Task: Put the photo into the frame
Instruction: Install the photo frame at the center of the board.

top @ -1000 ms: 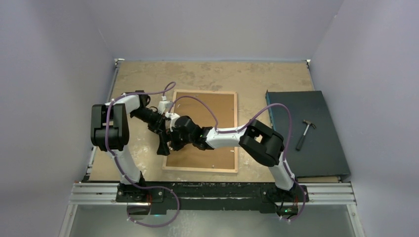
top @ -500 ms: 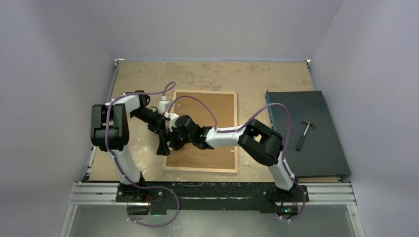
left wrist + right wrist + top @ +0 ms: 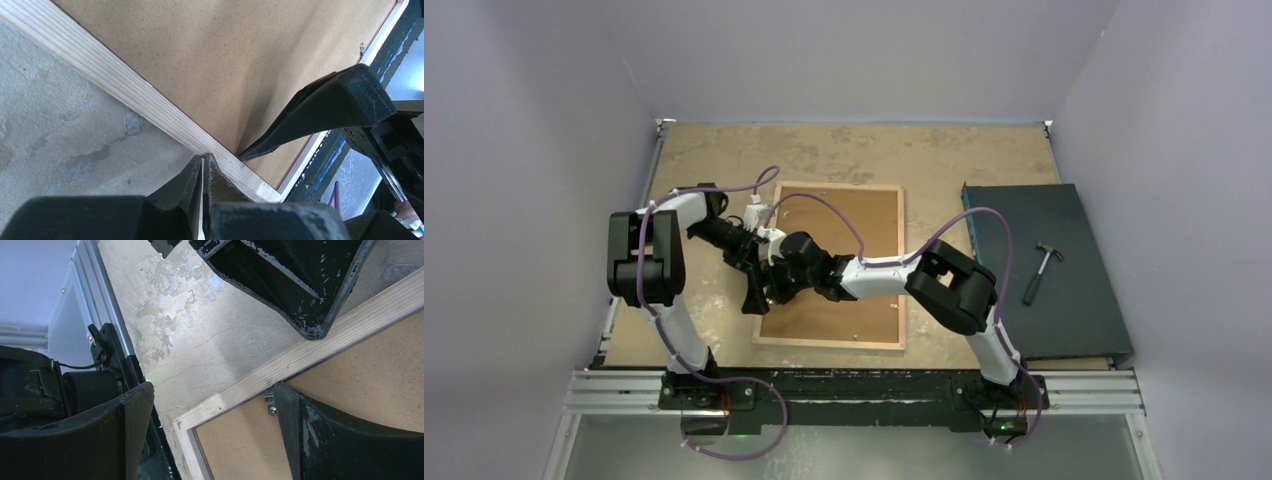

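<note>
The frame lies back-up on the table, light wood rails around a brown backing board. The photo is hidden. My left gripper is shut with nothing in it, its tip resting on the frame's left rail. My right gripper stands open astride that same rail near the frame's near-left corner. One of its fingers is on the backing board beside a small metal tab; the other finger hangs outside the frame. In the top view both grippers meet at the left rail.
A dark flat mat with a hammer on it lies at the right. The worn tabletop lies bare left of the frame. The black base rail runs along the near edge.
The right arm has edged slightly to the left. The left arm and the frame have not moved.
</note>
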Controlling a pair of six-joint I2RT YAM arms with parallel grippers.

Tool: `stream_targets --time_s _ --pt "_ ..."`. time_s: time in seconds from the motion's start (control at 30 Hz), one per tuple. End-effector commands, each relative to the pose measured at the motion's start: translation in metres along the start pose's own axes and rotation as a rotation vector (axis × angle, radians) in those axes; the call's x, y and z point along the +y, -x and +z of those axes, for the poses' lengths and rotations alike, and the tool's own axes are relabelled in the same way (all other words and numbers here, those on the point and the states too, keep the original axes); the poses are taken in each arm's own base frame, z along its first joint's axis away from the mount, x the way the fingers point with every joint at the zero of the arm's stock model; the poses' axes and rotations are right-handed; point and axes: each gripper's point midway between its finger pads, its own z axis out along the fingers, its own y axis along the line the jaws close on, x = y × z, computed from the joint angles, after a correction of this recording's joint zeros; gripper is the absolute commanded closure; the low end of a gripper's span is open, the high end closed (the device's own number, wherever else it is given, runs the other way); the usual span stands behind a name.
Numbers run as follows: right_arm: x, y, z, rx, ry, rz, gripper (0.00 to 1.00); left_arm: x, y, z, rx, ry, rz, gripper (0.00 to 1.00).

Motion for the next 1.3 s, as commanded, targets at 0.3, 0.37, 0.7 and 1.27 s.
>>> stream_targets --time_s 0.3,0.37,0.7,1.27 --pt "0.001 0.038 -0.020 -0.031 0.036 0.000 0.05 0.003 0.033 -0.028 -0.090 0.045 0.075 1.00" --pt "-0.004 0.060 -0.033 -0.076 0.032 0.005 0.04 0.005 0.042 -0.038 -0.111 0.055 0.080 1.00" --pt "-0.032 0.082 -0.056 -0.118 -0.006 0.028 0.04 0.018 0.063 -0.039 -0.182 0.062 0.025 0.94" --pt "-0.122 0.149 -0.063 -0.276 -0.121 0.173 0.04 0.054 0.102 -0.018 -0.311 0.033 -0.101 0.83"
